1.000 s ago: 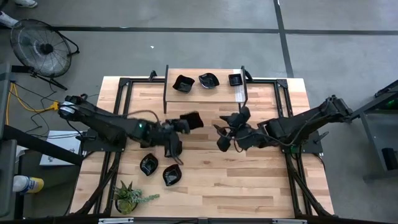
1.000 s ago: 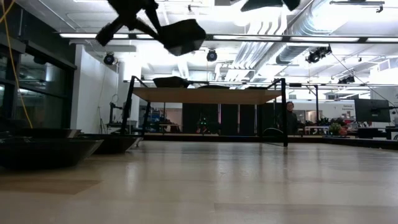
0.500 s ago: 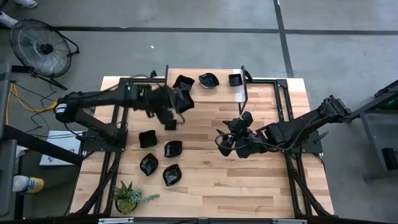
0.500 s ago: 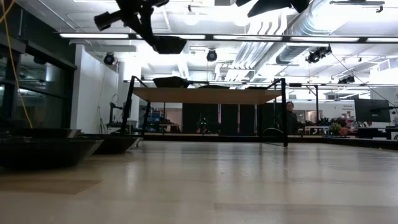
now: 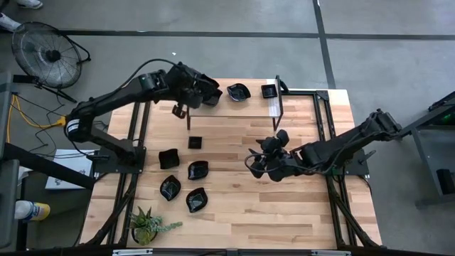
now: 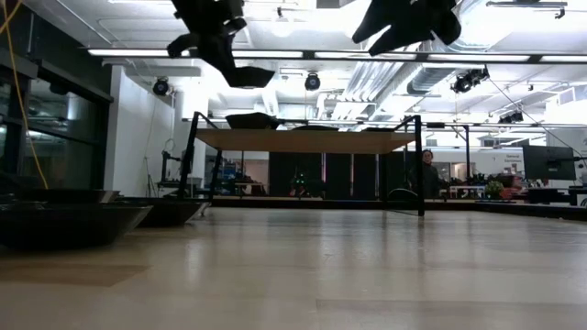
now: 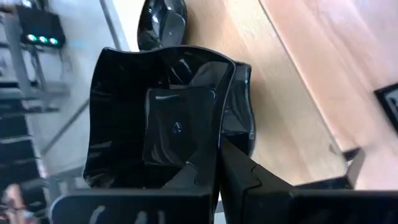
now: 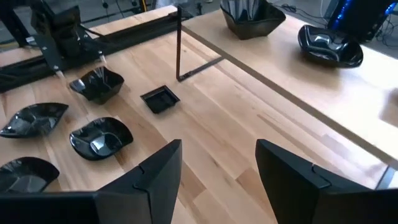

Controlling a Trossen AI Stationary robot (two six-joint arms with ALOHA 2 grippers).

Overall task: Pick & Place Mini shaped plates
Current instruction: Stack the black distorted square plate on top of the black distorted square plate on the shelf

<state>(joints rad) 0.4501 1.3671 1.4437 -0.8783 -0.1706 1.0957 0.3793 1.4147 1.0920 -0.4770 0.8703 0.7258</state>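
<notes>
left gripper (image 5: pixel 201 96): clamped on glossy black wavy-edged mini plate (image 7: pixel 155 118), above raised wooden shelf (image 5: pixel 245 107) | right gripper (image 5: pixel 261 162): fingers spread wide, empty, mid-table

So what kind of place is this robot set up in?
Probably a robotics lab in an open industrial workspace: exposed ceiling ducts, monitors on far desks, a concrete floor and a floor fan beside the wooden table.
</notes>
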